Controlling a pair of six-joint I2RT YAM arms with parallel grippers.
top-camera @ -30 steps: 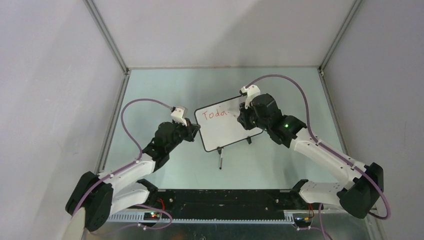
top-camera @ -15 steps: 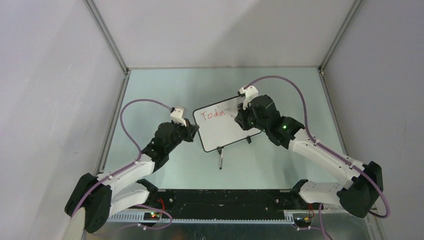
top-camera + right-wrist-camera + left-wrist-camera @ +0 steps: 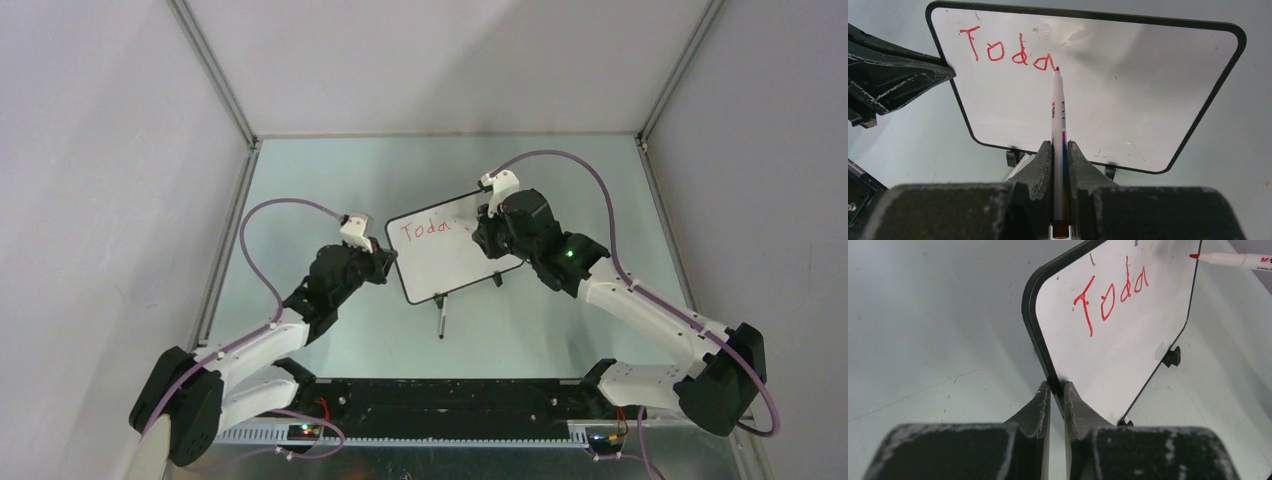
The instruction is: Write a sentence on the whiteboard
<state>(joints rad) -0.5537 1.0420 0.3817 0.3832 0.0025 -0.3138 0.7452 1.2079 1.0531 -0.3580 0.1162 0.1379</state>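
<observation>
**Entry 1, whiteboard** (image 3: 450,250). Propped at a slant on its small black feet (image 3: 1172,356) near the middle of the desk (image 3: 330,180), between the two arms, white face showing upward.

**Entry 2, sentence** (image 3: 1005,52). Red letters reading "Toda" run along the top of the face. Everything below and beside them is bare white, so I judge the writing barely begun.

**Entry 3, left hand** (image 3: 1055,387). Clenched on the board's black frame at its left edge, one finger on each side of the rim. It acts as a brace.

**Entry 4, right hand** (image 3: 1059,145). Clenched on a white marker (image 3: 1058,115). The barrel runs straight out between the fingers, its long axis pointing away from the hand and into the board face. The red tip sits at the lower right of the last "a". Whether it presses the surface or hangs just off it, I cannot tell.

**Entry 5, governing relation.** The next letter belongs just right of that "a", further along the row and away from the braced edge. Only the right arm carries ink, and it is also the arm nearer that blank stretch. The likely need is a short sideways shift of the tip along the row.

**Entry 6, white pen** (image 3: 440,322). Lies on the desk just in front of the board, apart from both hands.
</observation>
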